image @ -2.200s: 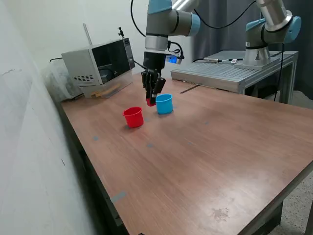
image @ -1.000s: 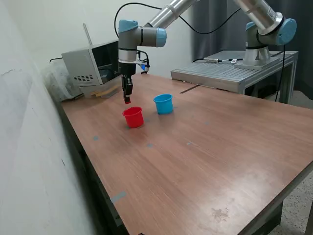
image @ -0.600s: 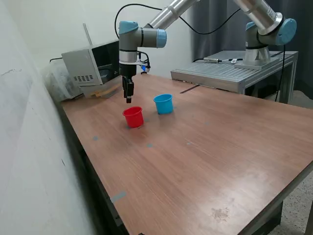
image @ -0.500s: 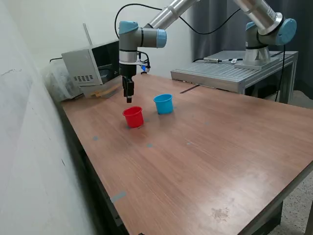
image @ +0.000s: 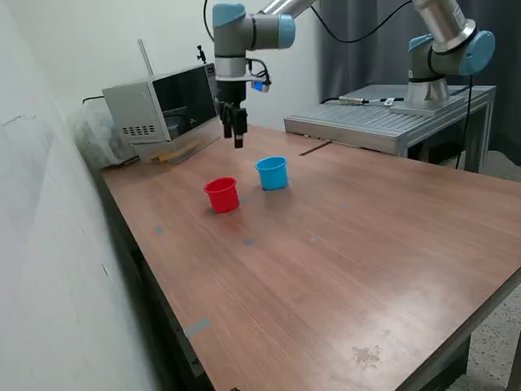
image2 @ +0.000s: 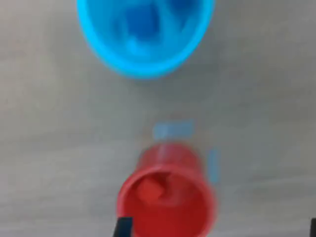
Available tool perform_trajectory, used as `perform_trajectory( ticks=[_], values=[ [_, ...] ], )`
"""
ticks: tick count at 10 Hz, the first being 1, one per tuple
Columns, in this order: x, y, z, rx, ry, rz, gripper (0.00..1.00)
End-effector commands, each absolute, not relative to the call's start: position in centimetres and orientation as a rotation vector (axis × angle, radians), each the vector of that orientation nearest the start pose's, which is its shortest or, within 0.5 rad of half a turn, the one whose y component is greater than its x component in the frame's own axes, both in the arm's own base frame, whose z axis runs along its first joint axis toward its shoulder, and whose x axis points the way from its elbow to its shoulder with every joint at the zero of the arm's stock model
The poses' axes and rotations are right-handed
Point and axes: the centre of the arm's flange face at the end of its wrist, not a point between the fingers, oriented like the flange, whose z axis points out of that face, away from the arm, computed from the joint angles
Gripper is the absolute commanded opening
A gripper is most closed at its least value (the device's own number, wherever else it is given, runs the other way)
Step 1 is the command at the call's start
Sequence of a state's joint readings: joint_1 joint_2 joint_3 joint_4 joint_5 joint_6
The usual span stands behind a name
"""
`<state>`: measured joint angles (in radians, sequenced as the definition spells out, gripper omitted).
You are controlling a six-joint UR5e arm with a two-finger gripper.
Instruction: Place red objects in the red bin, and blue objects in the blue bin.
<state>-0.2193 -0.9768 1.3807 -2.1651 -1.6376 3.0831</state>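
Exterior view, one table (image: 350, 244), wood-grained, carrying all items. Gripper (image: 238, 143), hanging above the far part of the table, over the cups, nearer the red one, nothing visible between its fingers; whether spread or closed could not be told. Red bin (image: 221, 195), upright, toward the exterior view's left; blue bin (image: 273, 173), upright, just beside it to the right, apart. Wrist view, blurred: red cube (image2: 148, 190) lay inside the red bin; dark blue cube (image2: 140, 22) lay inside the blue bin.
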Motion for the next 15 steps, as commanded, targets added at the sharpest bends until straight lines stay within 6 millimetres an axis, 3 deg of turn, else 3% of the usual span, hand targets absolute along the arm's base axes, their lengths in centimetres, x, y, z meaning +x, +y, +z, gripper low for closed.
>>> perform_trajectory(
  ticks=[1, 3, 4, 6, 8, 11, 14, 15],
  values=[
    [-61.3, -4.9, 39.6, -2.126, 2.288, 0.148, 1.00],
    [-52.3, -10.3, 48.9, -2.159, 2.266, 0.152, 1.00],
    [-48.2, -11.7, 52.1, -2.102, 2.305, 0.130, 1.00],
    [-42.1, -15.1, 55.1, -2.070, 2.314, 0.103, 1.00],
    [-38.6, -18.6, 55.0, -2.088, 2.279, 0.077, 1.00],
    [-36.5, -18.7, 54.1, -2.079, 2.248, 0.038, 1.00],
    [-34.4, -18.5, 52.3, -1.988, 2.127, -0.108, 1.00],
    [-33.9, -19.3, 52.2, -2.005, 2.097, -0.113, 1.00]
  ],
)
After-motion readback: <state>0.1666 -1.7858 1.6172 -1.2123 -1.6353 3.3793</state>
